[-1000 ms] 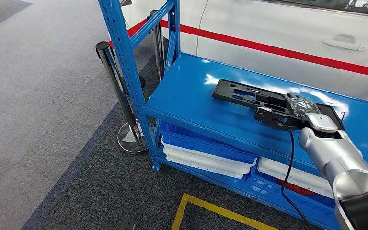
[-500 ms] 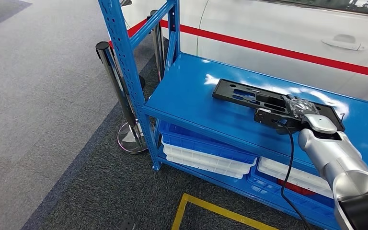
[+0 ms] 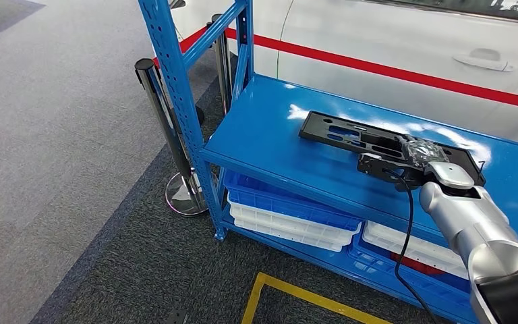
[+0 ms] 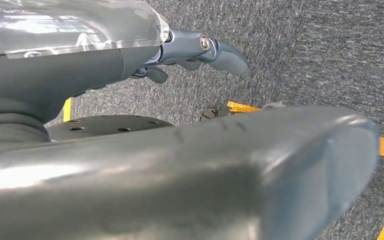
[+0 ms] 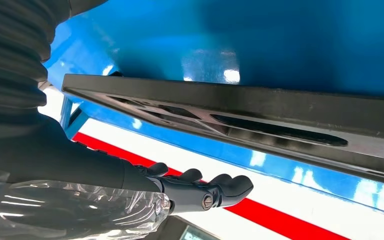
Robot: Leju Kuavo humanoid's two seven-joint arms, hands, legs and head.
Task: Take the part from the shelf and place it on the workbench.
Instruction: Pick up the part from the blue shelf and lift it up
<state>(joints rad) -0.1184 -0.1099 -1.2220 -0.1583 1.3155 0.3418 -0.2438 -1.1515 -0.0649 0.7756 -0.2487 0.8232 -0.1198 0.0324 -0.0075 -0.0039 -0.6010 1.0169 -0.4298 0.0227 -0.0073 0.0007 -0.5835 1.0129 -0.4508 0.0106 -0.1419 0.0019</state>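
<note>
The part [image 3: 351, 135] is a flat black plate with cut-outs, lying on the blue shelf board [image 3: 270, 145]. My right hand [image 3: 423, 154] reaches over the plate's right end, its plastic-covered back turned up. In the right wrist view the dark fingers [image 5: 205, 190] stretch out with a gap between them and the plate's edge [image 5: 260, 107]; they hold nothing. My left hand [image 4: 145, 150] hangs over grey carpet, its fingers [image 4: 215, 50] loosely apart and holding nothing.
A blue upright [image 3: 175, 88] stands at the shelf's left corner, with chrome stanchions [image 3: 158, 101] beside it. Blue and white trays [image 3: 290, 216] fill the lower level. A white car with a red barrier belt in front is behind. Yellow tape [image 3: 276, 290] marks the floor.
My right hand has stayed over the plate's end. The plate has not moved.
</note>
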